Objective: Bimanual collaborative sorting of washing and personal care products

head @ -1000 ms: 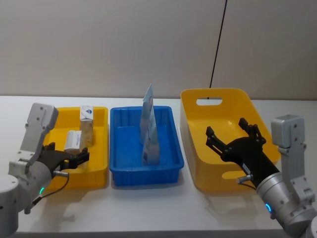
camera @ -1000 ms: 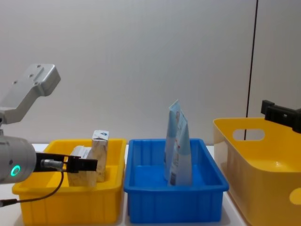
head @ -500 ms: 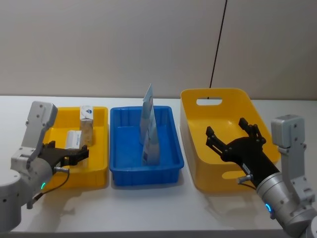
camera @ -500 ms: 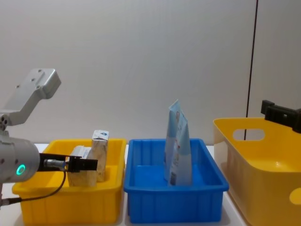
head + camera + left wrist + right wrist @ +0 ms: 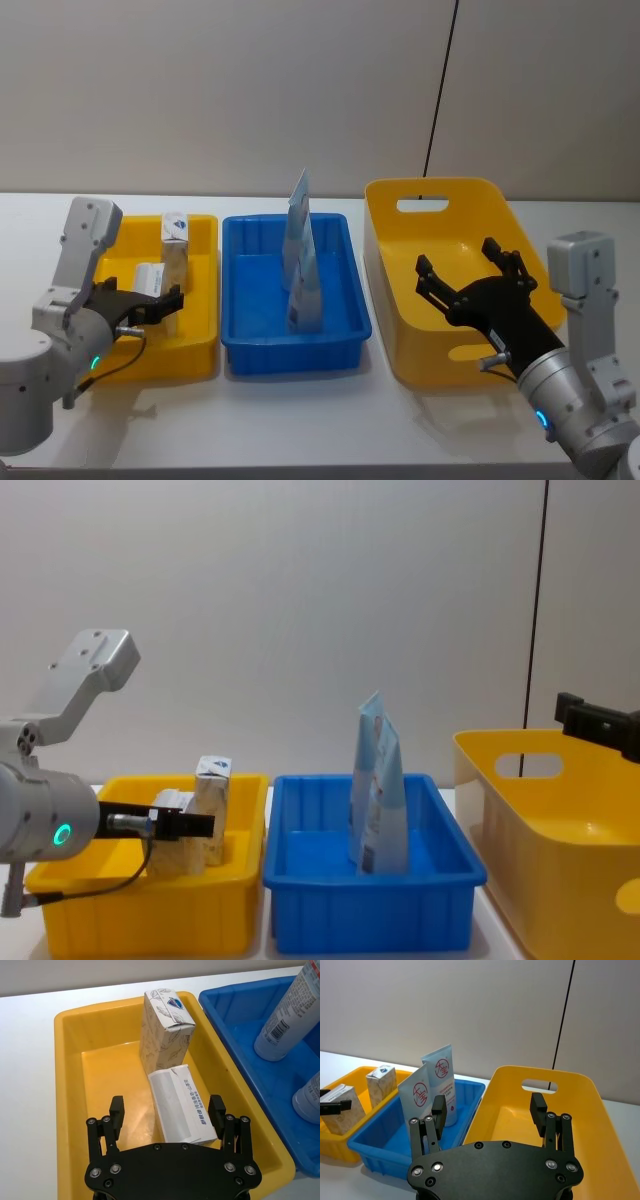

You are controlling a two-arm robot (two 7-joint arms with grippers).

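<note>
Standing by the counter [image 5: 300, 425], I'd worry first about the far left. The left claw [image 5: 148, 302] is spread wide and holds nothing, its two sides straddling the near end of the lying beige pack [image 5: 177, 1102] in the small yellow bin [image 5: 180, 358]. That pack butts against the foot of the upright beige pack [image 5: 165, 1025]. If the claw pushes forward or closes off-centre, I reckon it could shove the lying one and tip its neighbour, or pinch only a soft corner that slips out. Whether the claw's tips touch the pack, I cannot tell.

Next along, the two pale blue-and-white pouches [image 5: 302, 270] stand on end in the blue bin [image 5: 295, 355], one behind the other. A bump to that bin would likely topple them. From the chest view their bases are hidden behind the bin's wall.

On the right, the right claw [image 5: 468, 270] hangs fully open and empty over the large yellow bin [image 5: 430, 185]. It covers part of that bin's floor, so I can't say whether anything lies beneath it. In the chest view it is cut off at the edge.
</note>
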